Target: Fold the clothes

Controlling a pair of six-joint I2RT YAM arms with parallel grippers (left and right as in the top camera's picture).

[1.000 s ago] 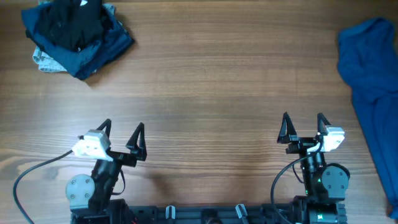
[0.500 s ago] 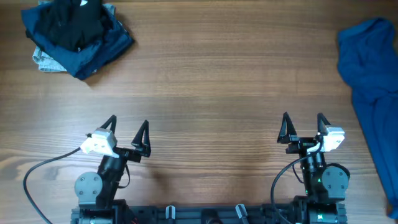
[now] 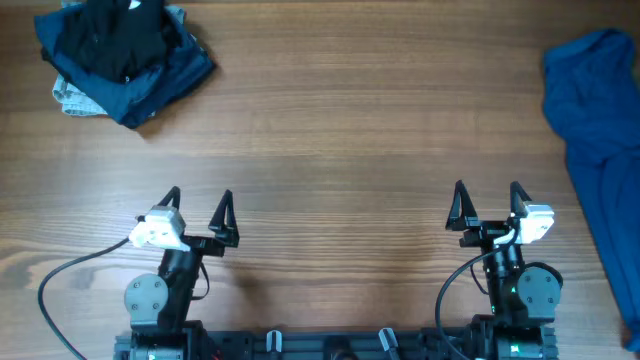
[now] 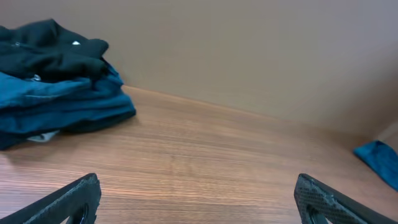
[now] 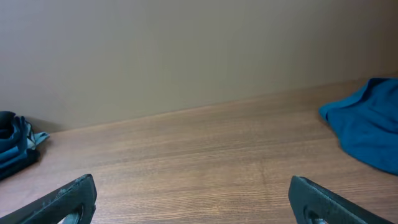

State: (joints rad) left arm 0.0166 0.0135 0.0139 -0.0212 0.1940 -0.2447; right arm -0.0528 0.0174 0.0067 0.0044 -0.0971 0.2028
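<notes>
Gaping wide, left pincer (image 3: pixel 198 194) and right pincer (image 3: pixel 486 187); royal blue garment (image 3: pixel 598 120) whole in no view.

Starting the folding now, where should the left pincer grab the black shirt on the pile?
Probably a raised fold on its top, coming from above: the black shirt lies crumpled atop the navy garment, so pinching high avoids the layers beneath.
</notes>
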